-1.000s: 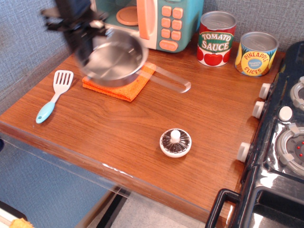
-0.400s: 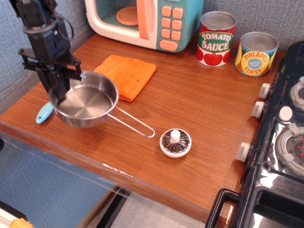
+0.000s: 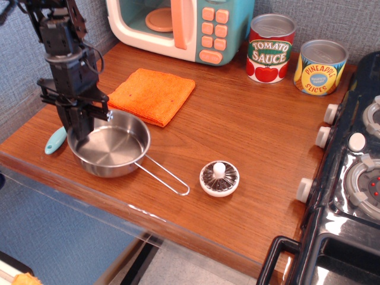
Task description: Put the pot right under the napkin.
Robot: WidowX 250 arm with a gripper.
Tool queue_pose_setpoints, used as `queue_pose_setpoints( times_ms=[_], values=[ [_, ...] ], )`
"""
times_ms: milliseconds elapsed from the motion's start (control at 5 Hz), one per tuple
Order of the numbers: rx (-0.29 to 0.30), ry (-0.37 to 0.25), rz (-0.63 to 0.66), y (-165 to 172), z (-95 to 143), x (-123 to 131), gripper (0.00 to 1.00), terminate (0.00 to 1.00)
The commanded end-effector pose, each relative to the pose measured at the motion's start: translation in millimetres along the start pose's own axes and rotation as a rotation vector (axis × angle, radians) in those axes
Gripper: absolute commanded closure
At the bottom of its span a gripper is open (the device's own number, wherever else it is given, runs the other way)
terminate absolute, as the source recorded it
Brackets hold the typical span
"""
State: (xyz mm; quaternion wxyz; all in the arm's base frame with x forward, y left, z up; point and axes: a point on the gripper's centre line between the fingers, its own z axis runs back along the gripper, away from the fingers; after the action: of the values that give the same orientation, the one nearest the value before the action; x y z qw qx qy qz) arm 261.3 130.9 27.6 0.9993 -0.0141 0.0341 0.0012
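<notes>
The pot (image 3: pixel 116 148), a shallow shiny steel pan, sits low at the table's front left, just in front of the napkin; whether it touches the wood I cannot tell. Its wire loop handle (image 3: pixel 166 177) points to the front right. The napkin (image 3: pixel 152 95), a flat orange cloth, lies uncovered right behind the pot. My gripper (image 3: pixel 80 132) comes down from above, its fingers shut on the pot's left rim.
A blue spatula handle (image 3: pixel 54 141) pokes out left of the pot. A small white-rimmed knobbed disc (image 3: pixel 219 179) lies to the right. A toy microwave (image 3: pixel 178 27), a tomato sauce can (image 3: pixel 270 48) and a pineapple can (image 3: pixel 320 67) stand at the back. A stove (image 3: pixel 356 160) is at right.
My gripper has carried the pot from above the napkin toward the front left and lowered it. The napkin now lies uncovered, and the pot has come left and lower.
</notes>
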Motion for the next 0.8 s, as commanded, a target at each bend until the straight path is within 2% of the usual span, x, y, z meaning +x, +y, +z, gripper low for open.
queue_pose_setpoints(
  times_ms=[0,200,600],
  values=[
    [0.054,-0.065,-0.018,20.2,18.0,0.6,1.0,0.0],
    [0.046,-0.062,0.023,26.3,16.8,-2.6,0.0,0.0],
    [0.049,-0.08,0.012,18.0,24.1,-0.2,0.0,0.0]
  ],
)
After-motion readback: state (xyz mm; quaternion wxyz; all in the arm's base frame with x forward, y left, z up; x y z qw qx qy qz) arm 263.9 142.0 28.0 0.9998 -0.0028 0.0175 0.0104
